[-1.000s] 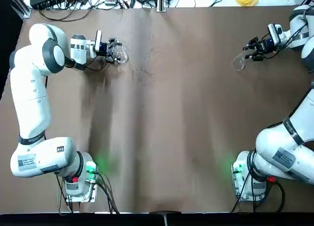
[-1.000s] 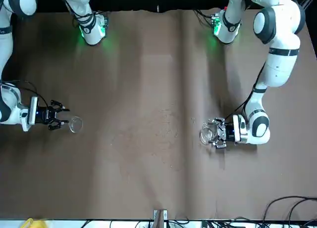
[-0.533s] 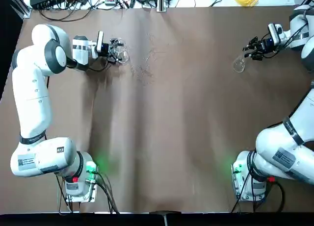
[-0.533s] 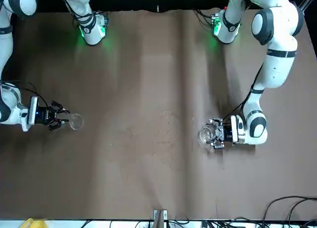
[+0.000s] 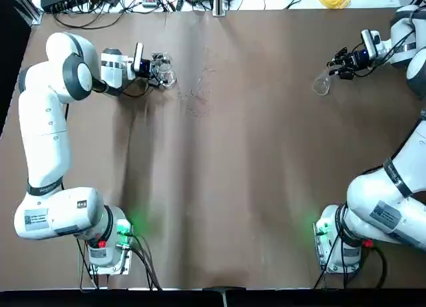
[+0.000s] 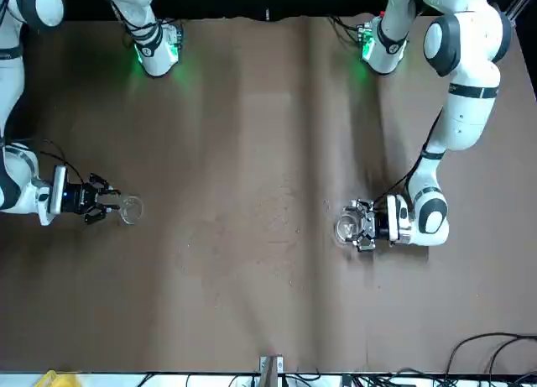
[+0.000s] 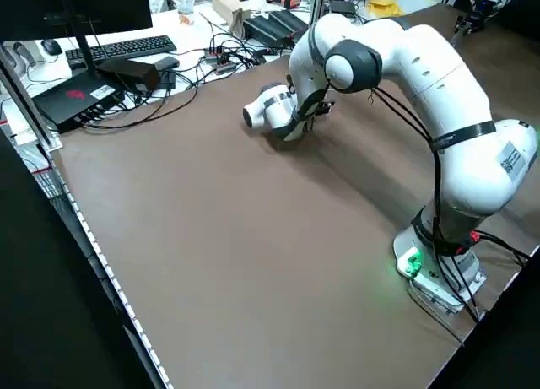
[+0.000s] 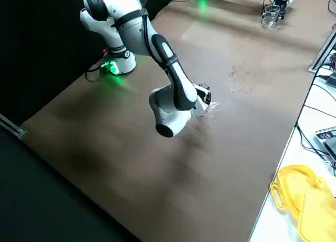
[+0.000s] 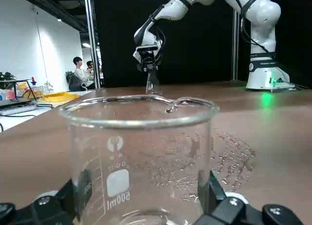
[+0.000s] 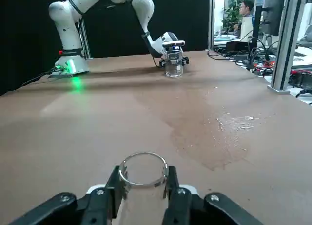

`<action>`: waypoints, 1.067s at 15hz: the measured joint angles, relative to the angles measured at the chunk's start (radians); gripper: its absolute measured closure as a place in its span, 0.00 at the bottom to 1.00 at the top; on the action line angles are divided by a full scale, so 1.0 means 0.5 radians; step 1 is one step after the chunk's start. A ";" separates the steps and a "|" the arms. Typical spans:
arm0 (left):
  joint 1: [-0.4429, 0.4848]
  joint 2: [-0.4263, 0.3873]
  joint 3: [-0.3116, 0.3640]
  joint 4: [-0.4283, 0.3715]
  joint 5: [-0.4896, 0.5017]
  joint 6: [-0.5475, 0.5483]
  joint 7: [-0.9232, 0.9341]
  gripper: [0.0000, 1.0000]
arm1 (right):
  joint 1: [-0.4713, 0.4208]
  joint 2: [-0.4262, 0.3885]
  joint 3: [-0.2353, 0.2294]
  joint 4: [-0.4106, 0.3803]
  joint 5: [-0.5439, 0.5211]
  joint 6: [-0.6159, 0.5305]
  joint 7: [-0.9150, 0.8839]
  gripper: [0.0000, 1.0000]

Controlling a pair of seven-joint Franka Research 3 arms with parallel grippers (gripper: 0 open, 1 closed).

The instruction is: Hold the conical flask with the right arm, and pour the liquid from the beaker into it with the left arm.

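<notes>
Two grips look set at the table's [image 5: 239,154] far corners: our right gripper [image 5: 338,66] is clamped on the conical flask's [image 5: 322,86] neck to steady it, our left gripper [image 5: 154,68] hugs the beaker [image 5: 165,74] for pouring, vessels well apart.

The table [image 5: 233,154] was viewed from overhead, from across, and diagonally from both sides; each wrist camera, set low, was aimed across it toward the opposite arm.
</notes>
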 joint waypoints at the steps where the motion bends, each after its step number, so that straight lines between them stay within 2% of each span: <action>1: -0.003 0.000 0.000 0.000 0.000 0.000 0.000 0.00 | 0.012 0.000 0.000 0.001 0.000 0.000 0.000 0.61; 5: -0.003 0.000 0.001 0.000 0.000 0.000 0.000 0.02 | 0.098 0.000 0.003 0.001 0.005 0.000 0.001 0.61; 10: -0.005 0.001 0.001 0.001 -0.047 0.007 -0.027 0.02 | 0.235 0.000 0.010 -0.020 0.164 -0.002 0.004 0.61; 14: -0.014 -0.024 -0.008 0.048 -0.062 0.038 -0.257 0.02 | 0.315 0.000 0.013 -0.039 0.329 0.011 0.004 0.61; 16: -0.047 -0.077 -0.010 0.071 -0.062 0.059 -0.377 0.02 | 0.386 -0.002 0.017 -0.067 0.410 0.114 0.004 0.61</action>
